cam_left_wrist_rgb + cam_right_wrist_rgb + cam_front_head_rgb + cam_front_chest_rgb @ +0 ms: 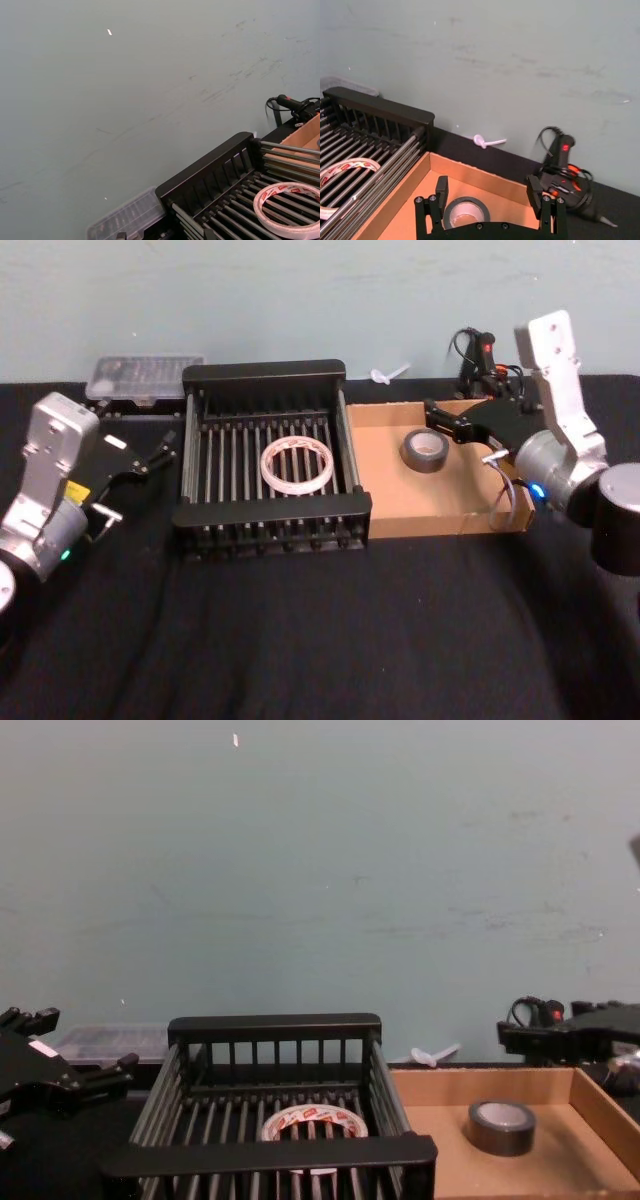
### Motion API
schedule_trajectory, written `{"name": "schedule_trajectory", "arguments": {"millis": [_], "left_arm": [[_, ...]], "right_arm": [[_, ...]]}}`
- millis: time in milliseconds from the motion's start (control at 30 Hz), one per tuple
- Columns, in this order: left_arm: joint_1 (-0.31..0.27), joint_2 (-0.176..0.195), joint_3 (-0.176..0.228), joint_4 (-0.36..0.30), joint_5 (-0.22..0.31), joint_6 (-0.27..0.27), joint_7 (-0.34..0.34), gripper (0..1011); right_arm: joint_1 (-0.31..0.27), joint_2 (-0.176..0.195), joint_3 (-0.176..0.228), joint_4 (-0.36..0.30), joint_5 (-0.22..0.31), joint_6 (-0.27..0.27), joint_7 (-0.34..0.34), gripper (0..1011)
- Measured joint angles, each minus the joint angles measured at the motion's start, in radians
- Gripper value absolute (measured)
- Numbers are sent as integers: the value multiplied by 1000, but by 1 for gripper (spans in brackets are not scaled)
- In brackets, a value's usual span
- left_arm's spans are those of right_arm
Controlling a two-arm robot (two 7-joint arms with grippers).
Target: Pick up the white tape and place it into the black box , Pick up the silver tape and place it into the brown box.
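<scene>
I start with my right gripper [490,197]: its two black fingers stand wide apart with nothing between them, poised over the brown box [395,515], the shallow tan cardboard tray with low walls. In the right wrist view the silver tape [466,211], a thick dull grey duct tape roll with a pale core, lies flat on the tray floor just below and between those fingers, untouched as far as I can judge. From the head view the same roll [425,449] sits toward the tray's far side, near the fingertips.

My left gripper [138,459] hangs off to the left of the black box [270,525], the slatted plastic crate with a thick solid rim. Its fingers look parted and empty, though the angle is poor, so I say that with some caution.

Inside the crate the white tape [296,463], a flat white roll with small red marks on its inner ring, rests flat on the floor bars near the middle.

I judge both placements done: white roll in the crate, grey roll in the tray. What is left, by my reckoning, is drawing the right arm clear of the tray.
</scene>
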Motion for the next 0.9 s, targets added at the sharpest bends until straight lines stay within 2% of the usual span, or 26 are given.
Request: {"name": "schedule_trajectory", "arguments": {"millis": [167,200,233,300,467,600,900], "left_arm": [[0,0,0,0,0,0,0,1001],[0,0,0,0,0,0,0,1002],[0,0,0,0,0,0,0,1001],[0,0,0,0,0,0,0,1001],[0,0,0,0,0,0,0,1002],[0,0,0,0,0,0,0,1001],[0,0,0,0,0,0,0,1001]], "right_arm": [[-81,16,29,-82,-7,-67,-12,1002],[-108,22,37,-107,-13,-94,-16,1002],[-108,22,37,-107,-13,-94,-16,1002],[-163,32,51,-152,-29,-150,-25,1002],[-240,42,74,-203,-56,-223,-43,1002],[-291,46,93,-227,-82,-244,-57,1002],[-323,38,121,-225,-109,-236,-63,1002]]}}
